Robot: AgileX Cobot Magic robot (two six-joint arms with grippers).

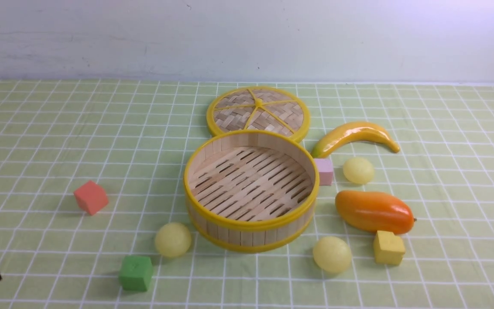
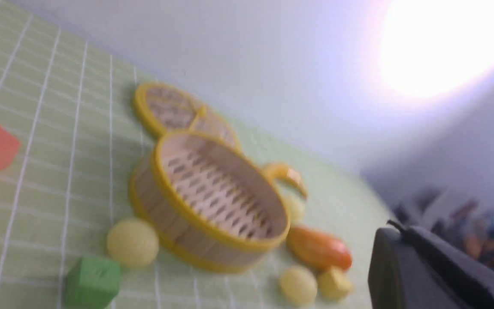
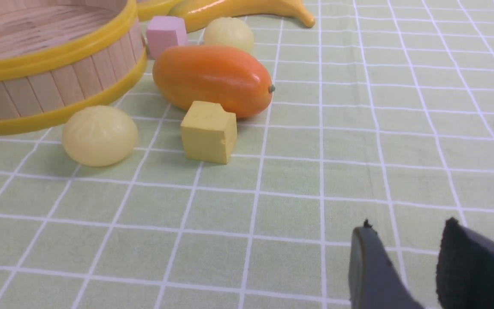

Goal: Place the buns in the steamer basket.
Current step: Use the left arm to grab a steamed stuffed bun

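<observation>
You see three smooth round buns point(image 1: 173, 239) point(image 1: 332, 254) point(image 1: 359, 170), one bamboo steamer basket point(image 1: 249, 226), left claw point(image 2: 397, 231) together, right claw point(image 3: 405, 225) apart.

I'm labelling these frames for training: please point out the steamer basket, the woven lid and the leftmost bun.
steamer basket point(image 1: 249, 235), front view, on its near slat wall.
woven lid point(image 1: 257, 110), front view, on the weave just below its hub.
leftmost bun point(image 1: 173, 239), front view, on the middle of its dome.
</observation>
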